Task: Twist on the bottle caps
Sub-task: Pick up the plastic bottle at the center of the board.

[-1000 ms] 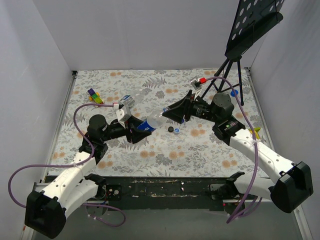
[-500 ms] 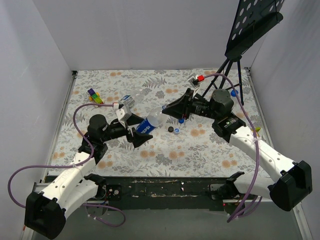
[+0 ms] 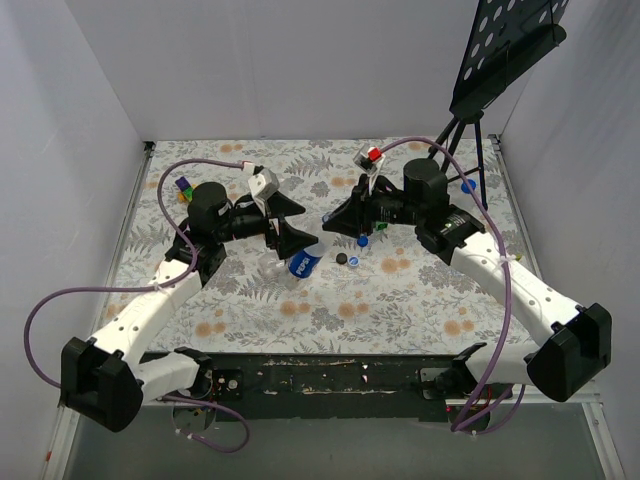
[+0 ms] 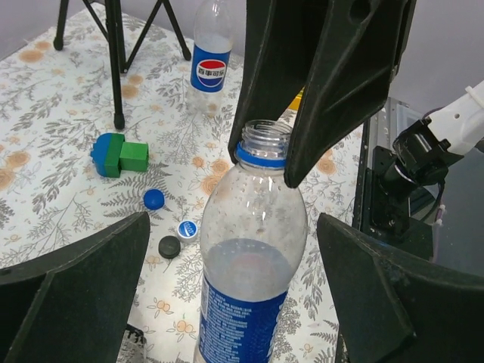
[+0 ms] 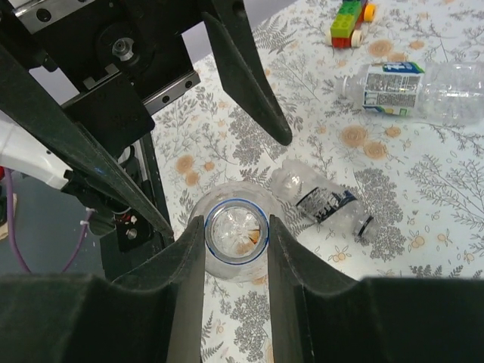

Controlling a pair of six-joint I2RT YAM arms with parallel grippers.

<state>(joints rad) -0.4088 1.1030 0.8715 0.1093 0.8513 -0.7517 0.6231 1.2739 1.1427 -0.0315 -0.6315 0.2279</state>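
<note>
A clear bottle (image 4: pixel 253 257) with a blue label and an uncapped neck is held in the air above the mat. My right gripper (image 5: pixel 236 231) is shut on its neck from the side, also visible in the top view (image 3: pixel 332 222). My left gripper (image 4: pixel 233 227) is open, its fingers (image 4: pixel 83 280) wide on either side of the bottle's body and not touching it. Three loose bottle caps lie on the mat below it: a blue cap (image 4: pixel 153 199), a white-and-blue cap (image 4: pixel 187 228) and a black cap (image 4: pixel 169 246). The black cap (image 3: pixel 342 258) also shows from above.
Another labelled bottle (image 4: pixel 209 57) stands near the music stand's tripod legs (image 4: pixel 115 68). A crumpled dark-labelled bottle (image 5: pixel 325 200) and another clear bottle (image 5: pixel 420 91) lie on the mat. A green-and-blue block (image 4: pixel 119 154) and coloured toy blocks (image 5: pixel 352 19) are nearby.
My left gripper has let go of the bottle, opened wide and moved up a little. My right gripper has closed on the bottle's neck, and the bottle has come more upright.
</note>
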